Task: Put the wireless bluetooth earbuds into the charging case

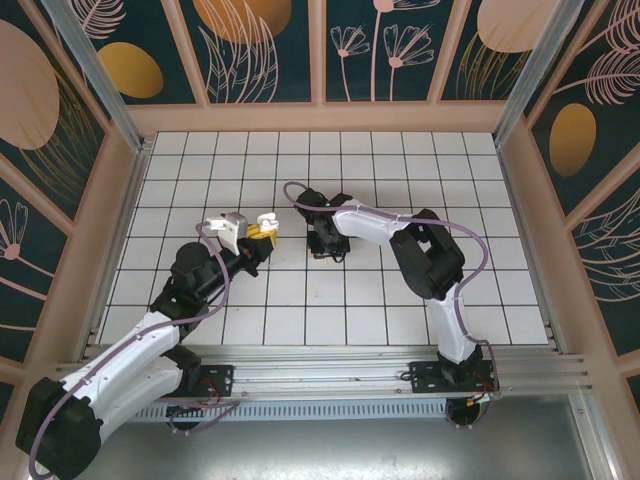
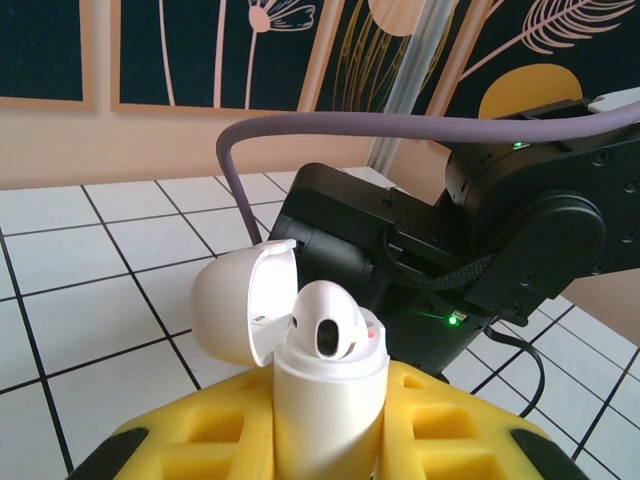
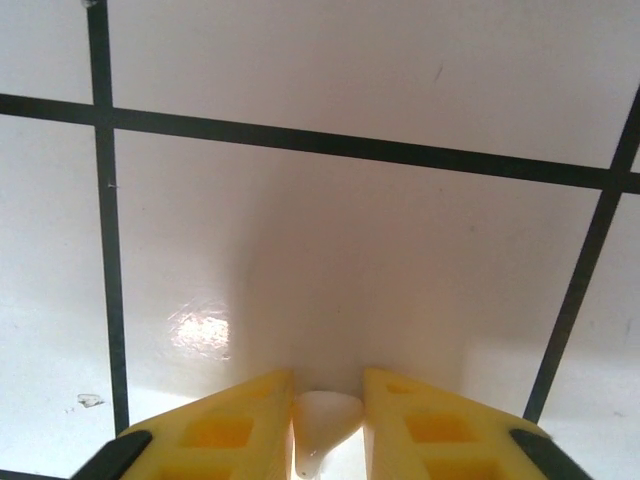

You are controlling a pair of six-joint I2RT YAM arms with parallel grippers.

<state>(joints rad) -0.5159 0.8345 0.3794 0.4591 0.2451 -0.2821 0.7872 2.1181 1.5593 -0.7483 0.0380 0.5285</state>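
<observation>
— While the left hand (image 2: 330,415) grips the charging case (image 2: 330,385), which way does the bud inside it point?
— Upright. The docked earbud (image 2: 330,322) has its long axis vertical, with the stem down in the well and the rounded head out of the top. Its dark oval opening faces the wrist camera. The lid (image 2: 240,305) is swung open to the left in that view. The yellow fingers (image 2: 190,435) clamp the case body from both sides, so the bud sits just above that hand.
— And the other one?
— The white earbud (image 3: 322,425) lies between the fingers of the right hand (image 3: 327,392), down at the tiled surface (image 3: 300,250). Its long axis runs along the fingers, broad end toward the tips and narrow end back toward the palm.
— Gripped?
— The gap is narrow, and the bud fills it, touching both fingers.
</observation>
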